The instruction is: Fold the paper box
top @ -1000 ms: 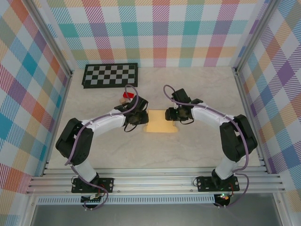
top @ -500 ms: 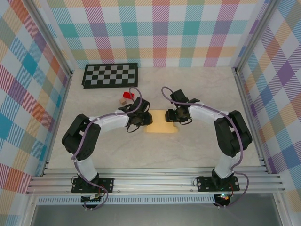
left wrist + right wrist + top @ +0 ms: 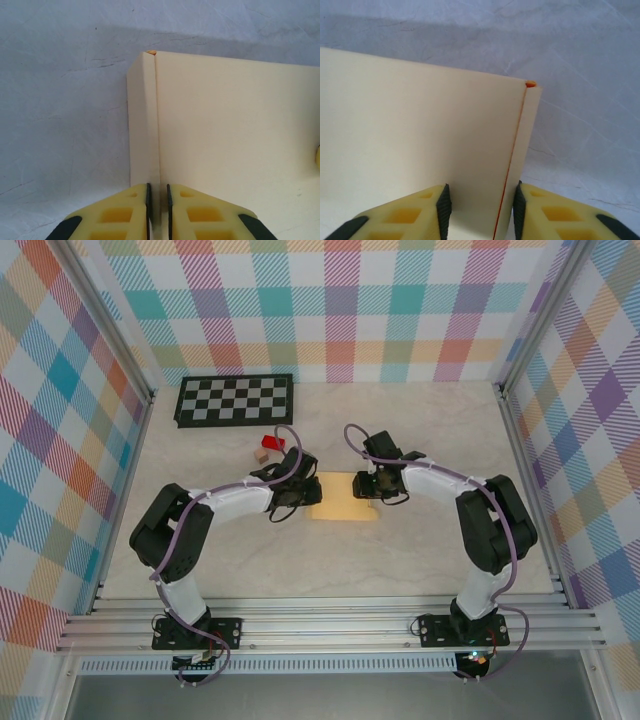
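Note:
The paper box [image 3: 343, 502] is a pale yellow-orange shallow rectangle lying flat on the table between my two grippers. My left gripper [image 3: 306, 494] is at its left end. In the left wrist view the left gripper [image 3: 158, 192] is shut on the narrow upright side wall of the box [image 3: 225, 125], pads close on either side of the fold. My right gripper [image 3: 368, 490] is at the right end. In the right wrist view the right gripper [image 3: 480, 195] stands open astride the right edge of the box [image 3: 420, 130], one pad over the panel, one outside the wall.
A black-and-white checkerboard [image 3: 235, 398] lies at the back left. A small red block [image 3: 276, 443] and a tiny tan cube [image 3: 262, 455] sit just behind my left gripper. Plaid walls and metal rails [image 3: 520, 480] close in the table.
Both grippers have narrowed their jaws at the box's ends. The left arm's elbow has drawn in. The box has stayed in place.

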Robot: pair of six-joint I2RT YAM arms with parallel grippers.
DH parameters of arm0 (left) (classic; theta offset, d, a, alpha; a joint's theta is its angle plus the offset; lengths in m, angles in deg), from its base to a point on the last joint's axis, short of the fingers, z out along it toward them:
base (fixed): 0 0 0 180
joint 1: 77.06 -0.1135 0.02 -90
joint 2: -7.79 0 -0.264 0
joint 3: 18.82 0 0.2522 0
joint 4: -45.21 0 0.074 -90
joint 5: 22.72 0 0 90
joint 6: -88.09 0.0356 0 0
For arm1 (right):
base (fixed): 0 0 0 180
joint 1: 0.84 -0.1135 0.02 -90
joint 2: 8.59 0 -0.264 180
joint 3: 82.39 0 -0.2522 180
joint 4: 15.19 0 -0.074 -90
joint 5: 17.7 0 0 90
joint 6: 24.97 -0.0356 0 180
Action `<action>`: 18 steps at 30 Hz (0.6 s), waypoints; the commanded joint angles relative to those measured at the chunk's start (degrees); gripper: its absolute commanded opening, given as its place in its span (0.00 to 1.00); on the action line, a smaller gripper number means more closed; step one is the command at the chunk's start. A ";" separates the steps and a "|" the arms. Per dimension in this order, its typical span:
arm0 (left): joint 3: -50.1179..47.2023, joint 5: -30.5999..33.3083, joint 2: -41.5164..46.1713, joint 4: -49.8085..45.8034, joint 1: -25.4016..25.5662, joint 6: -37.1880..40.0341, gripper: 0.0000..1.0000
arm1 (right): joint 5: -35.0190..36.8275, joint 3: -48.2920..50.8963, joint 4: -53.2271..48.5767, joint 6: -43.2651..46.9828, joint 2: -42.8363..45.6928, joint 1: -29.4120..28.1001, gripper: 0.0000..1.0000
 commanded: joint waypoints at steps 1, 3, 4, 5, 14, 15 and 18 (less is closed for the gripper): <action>-0.62 1.44 -2.20 -5.49 0.27 1.85 0.16 | -1.64 0.85 -0.31 0.38 -0.59 0.27 0.30; -0.05 0.09 -2.64 -4.67 0.55 1.23 0.14 | -3.65 0.66 0.35 -1.21 -0.97 0.27 0.27; 0.09 -0.59 -3.04 -4.15 0.77 0.71 0.14 | -4.50 0.79 0.83 -1.97 -1.06 0.25 0.26; 0.34 -1.17 -3.49 -3.64 1.16 0.15 0.12 | -5.10 0.95 1.26 -2.84 -1.26 0.24 0.26; 3.04 -0.67 -7.21 -1.85 5.83 -3.38 0.05 | -7.09 3.52 4.42 -8.82 -3.18 -0.38 0.22; 3.23 -0.37 -7.80 -1.86 6.11 -3.78 0.05 | -6.64 3.98 4.80 -9.31 -3.35 -0.64 0.21; 2.95 -0.05 -8.81 -1.76 6.30 -4.78 0.04 | -5.09 4.79 5.35 -9.59 -4.09 -1.31 0.21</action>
